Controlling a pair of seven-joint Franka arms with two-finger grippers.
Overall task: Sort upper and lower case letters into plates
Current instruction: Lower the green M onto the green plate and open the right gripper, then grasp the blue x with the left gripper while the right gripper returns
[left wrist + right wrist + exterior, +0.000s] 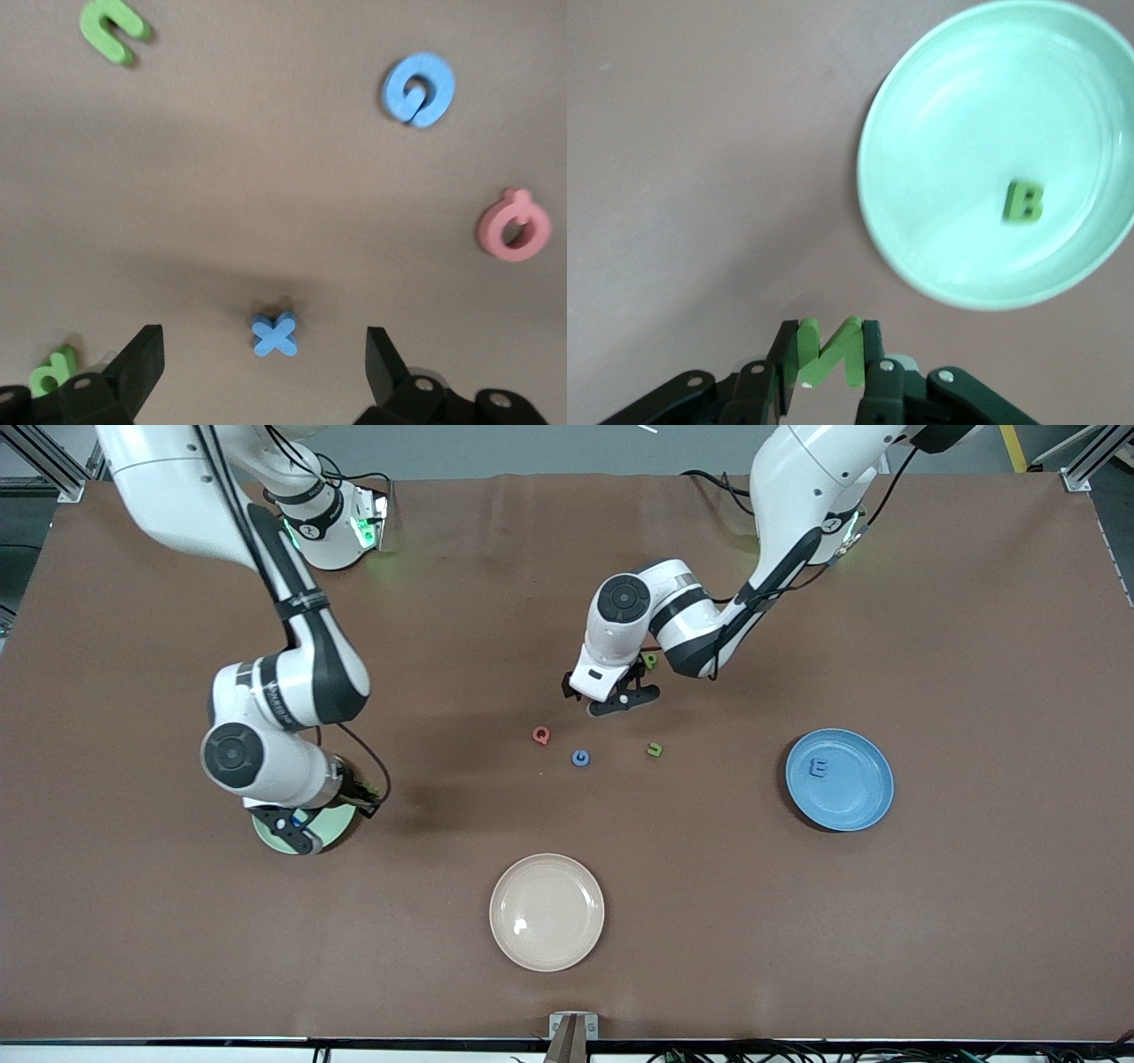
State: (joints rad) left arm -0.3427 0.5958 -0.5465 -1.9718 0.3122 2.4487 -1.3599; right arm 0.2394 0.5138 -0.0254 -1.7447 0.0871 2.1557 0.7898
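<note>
Green B [1023,201] lying in the mint plate [939,133]. Right gripper [830,359] beside its rim, clamped on a green N [829,351]. Left gripper [264,359] spread wide over blue x [275,334].

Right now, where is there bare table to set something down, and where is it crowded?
Free: the stretch between the cream plate and the blue plate, and between the cream plate and the mint plate. Crowded: mid-table, where loose letters Q, G, u lie by the open left hand.
</note>
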